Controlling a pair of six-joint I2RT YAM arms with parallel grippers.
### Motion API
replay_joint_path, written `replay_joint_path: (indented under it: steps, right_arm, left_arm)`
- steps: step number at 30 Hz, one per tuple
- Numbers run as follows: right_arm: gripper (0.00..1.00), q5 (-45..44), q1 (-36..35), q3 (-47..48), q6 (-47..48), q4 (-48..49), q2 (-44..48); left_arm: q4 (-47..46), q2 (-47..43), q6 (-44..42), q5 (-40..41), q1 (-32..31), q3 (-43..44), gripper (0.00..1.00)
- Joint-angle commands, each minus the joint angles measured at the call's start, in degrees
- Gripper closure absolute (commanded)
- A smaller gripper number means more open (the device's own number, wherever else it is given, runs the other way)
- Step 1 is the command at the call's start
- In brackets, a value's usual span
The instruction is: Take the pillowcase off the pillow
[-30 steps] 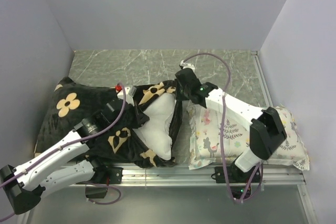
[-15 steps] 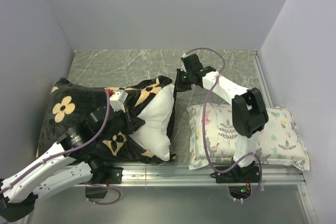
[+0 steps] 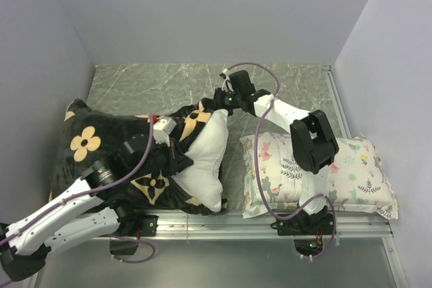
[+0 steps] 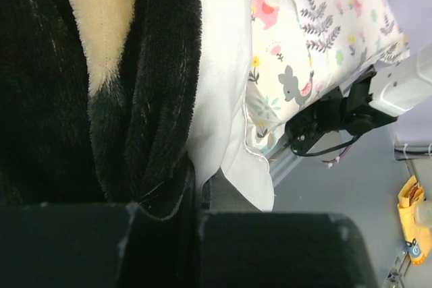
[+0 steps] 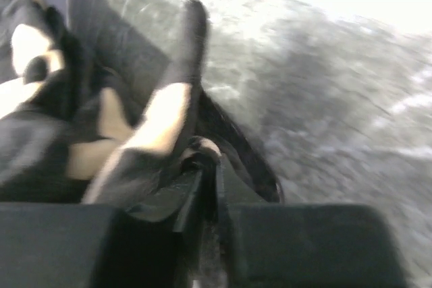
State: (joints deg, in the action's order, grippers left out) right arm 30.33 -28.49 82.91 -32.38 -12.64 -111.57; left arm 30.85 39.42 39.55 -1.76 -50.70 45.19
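The black plush pillowcase [image 3: 88, 143] with tan flowers lies at the left and still covers the left part of the white pillow [image 3: 206, 153], which bulges out of its open right end. My left gripper [image 3: 181, 160] sits at the opening's edge. In the left wrist view it [image 4: 197, 190] is shut on the pillowcase's [image 4: 67, 99] hem, with the pillow [image 4: 219, 65] pressed against the fingers. My right gripper [image 3: 217, 102] is at the opening's far corner. In the right wrist view it [image 5: 208, 166] is shut on a fold of the pillowcase [image 5: 162, 119].
A smaller white pillow with a pastel animal-and-plant print [image 3: 317, 173] lies at the right under the right arm; it also shows in the left wrist view [image 4: 317, 38]. The marbled tabletop [image 3: 162, 85] is walled by grey panels. A metal rail [image 3: 223, 224] runs along the front edge.
My right gripper has swung left and farther back, still at the pillowcase's far corner. The left arm and the pillowcase shifted a little right, and the pillow's top corner rose.
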Motion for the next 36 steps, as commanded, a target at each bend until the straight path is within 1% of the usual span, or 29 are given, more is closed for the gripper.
replay_joint_path:
  steps: [1,2,3,5,6,7,8,9,10,11,12,13,14,15,16,17,20,22,26,30,31,32,36]
  right_arm:
    - [0.77,0.2,-1.2,-1.2,-0.3,12.6,3.1]
    - [0.71,1.0,-1.0,-1.8,-0.9,14.1,3.4]
    - [0.58,2.4,-0.4,-2.1,-1.2,15.4,3.7]
    - [0.5,2.4,0.1,-1.8,-0.9,14.7,4.4]
    - [0.44,2.4,0.4,-1.3,-0.4,13.4,4.5]
    - [0.42,1.5,1.0,0.0,0.0,13.1,5.0]
    - [0.4,0.2,1.1,1.0,0.5,8.8,5.0]
    - [0.35,-1.0,1.2,1.9,1.4,7.4,5.1]
    - [0.33,-3.2,1.2,3.3,2.0,6.2,5.6]
    - [0.31,-4.9,1.2,4.3,2.6,2.6,5.6]
    - [0.29,-7.4,1.2,5.5,2.8,0.1,5.4]
    - [0.27,-10.9,1.4,7.7,3.0,-2.0,5.1]
    - [0.27,-12.9,1.3,8.5,3.3,-5.3,5.0]
    - [0.26,-14.6,1.5,9.2,3.5,-6.8,5.0]
    - [0.26,-18.3,1.8,9.4,2.9,-8.5,5.7]
    - [0.25,-19.5,2.1,9.1,2.7,-8.8,6.2]
    - [0.24,-18.9,4.0,6.0,1.3,-7.0,9.2]
    - [0.23,-18.7,4.7,4.3,1.1,-6.6,11.7]
    - [0.23,-18.8,4.9,1.7,2.0,-7.1,17.2]
    - [0.21,-17.7,4.5,-8.2,1.1,-3.0,26.4]
    - [0.21,-17.1,4.1,-13.2,0.8,-1.9,30.1]
    - [0.21,-16.7,3.7,-16.1,0.3,0.8,32.2]
    - [0.16,-17.1,0.0,-29.5,-0.2,5.1,41.7]
  left_arm:
    - [-7.8,2.2,0.3,-10.8,-2.0,0.0,0.99]
    - [-8.4,2.7,0.4,-10.3,-2.0,-0.1,0.99]
    - [-8.9,3.6,0.5,-9.8,-2.0,-0.2,0.99]
    - [-9.8,4.6,0.7,-7.8,-2.0,0.1,1.0]
    - [-9.8,5.9,0.8,-6.9,-2.0,0.2,1.0]
    - [-9.7,6.5,1.2,-5.9,-2.0,0.4,1.0]
    - [-9.3,7.6,1.6,-3.3,-2.0,0.5,0.99]
    - [-9.1,8.1,1.9,-2.0,-2.0,0.8,0.99]
    - [-8.9,8.6,2.6,-1.0,-2.0,1.0,0.98]
    - [-8.8,9.3,2.9,1.4,-2.0,1.1,0.92]
    - [-8.5,9.5,3.2,1.6,-2.0,1.3,0.9]
    - [-8.6,9.6,3.8,1.6,-2.0,1.4,0.87]
    - [-8.4,9.8,4.2,3.9,-2.1,1.6,0.8]
    - [-8.4,9.7,4.5,5.5,-2.0,1.6,0.77]
    - [-8.5,9.5,4.8,5.9,-2.0,1.7,0.69]
    - [-8.6,9.4,5.1,6.4,-2.0,1.6,0.66]
    - [-8.6,9.1,5.4,7.9,-2.0,1.7,0.55]
    - [-8.8,9.4,5.3,8.2,-2.0,2.0,0.52]
    - [-8.3,10.9,5.0,9.8,-2.0,3.4,0.43]
    - [-9.1,12.3,5.1,11.7,-2.0,6.0,0.39]
    - [-9.6,12.5,4.8,11.9,-2.0,6.6,0.38]
    - [-9.9,13.2,4.7,12.0,-2.0,7.0,0.38]
    - [-12.6,14.9,4.5,11.4,-2.0,10.2,0.37]
